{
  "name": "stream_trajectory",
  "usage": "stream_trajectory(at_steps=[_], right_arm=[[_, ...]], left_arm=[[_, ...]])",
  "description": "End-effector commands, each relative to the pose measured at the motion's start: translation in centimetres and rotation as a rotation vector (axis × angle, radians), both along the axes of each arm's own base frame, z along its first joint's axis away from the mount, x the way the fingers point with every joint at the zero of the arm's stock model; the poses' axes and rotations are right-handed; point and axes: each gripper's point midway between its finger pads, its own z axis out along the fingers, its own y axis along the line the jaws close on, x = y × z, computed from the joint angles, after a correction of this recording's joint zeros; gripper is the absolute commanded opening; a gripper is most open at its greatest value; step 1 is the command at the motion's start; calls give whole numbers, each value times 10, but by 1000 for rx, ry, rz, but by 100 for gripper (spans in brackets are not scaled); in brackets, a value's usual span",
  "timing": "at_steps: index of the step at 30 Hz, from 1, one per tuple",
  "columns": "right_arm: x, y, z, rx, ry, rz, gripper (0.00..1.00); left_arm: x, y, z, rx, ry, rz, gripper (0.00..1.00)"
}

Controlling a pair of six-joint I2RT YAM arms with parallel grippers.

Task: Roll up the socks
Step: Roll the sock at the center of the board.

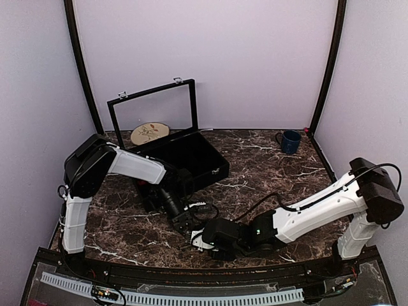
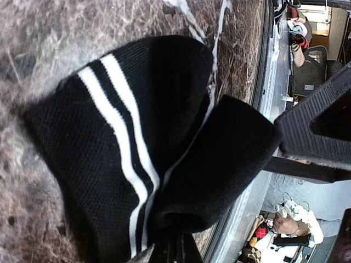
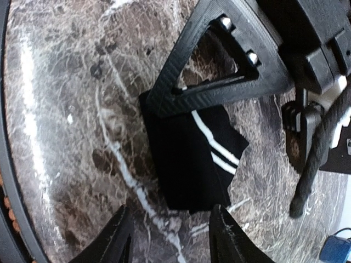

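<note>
Walls [image 1: 255, 64]: pale lilac, plain, closing off the back and both sides.
Table [image 1: 268, 166]: dark brown marble pattern with white veins, glossy; a black edge and a white perforated strip [image 1: 191, 296] along the near side.
Posts [image 1: 80, 64]: black, curved, one rising at each rear corner.
Right arm [image 1: 319, 213]: white and black, reaching low from the near right corner toward the near centre.
Left arm [image 1: 127, 166]: white and black, bent over from the near left, angled down to the same spot.
Case [image 1: 191, 159]: black, rear left of the table, with its framed lid [image 1: 153, 108] standing open.
Disc [image 1: 150, 132]: round, tan, with a floral motif, seen through the lid's frame behind the case.
Mug [image 1: 290, 141]: dark blue, upright, far right rear, well apart from everything else.
Right gripper [image 3: 171, 230]: fingers spread wide and gripping nothing, low over the marble, with the sock's near edge just between the tips.
Left gripper [image 2: 173, 249]: closed tight, pinching a bunched fold of the sock; its triangular finger [image 3: 219, 71] across the sock's far edge in the right wrist view.
Sock [image 3: 186, 164]: black with two white stripes, folded over on itself, on the marble near the table's front centre, between the two grippers.
</note>
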Motion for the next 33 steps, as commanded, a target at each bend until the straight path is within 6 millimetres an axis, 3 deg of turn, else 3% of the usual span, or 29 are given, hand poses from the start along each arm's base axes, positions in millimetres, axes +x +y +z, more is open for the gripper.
stream_trajectory(at_steps=[1,24,28,33], right_arm=[[7,14,3,-7,-72,28,48],[12,22,-28,-105,-135,111,52],[12,21,-36,-118,-111,110,48],[12,18,-45,-132,-77,102,34]], left_arm=[[-2,15,-12,71,-1,-25,0],[-1,17,-14,70,8,-35,0],[0,17,-13,68,8,-32,0],[2,17,-12,69,3,-29,0]])
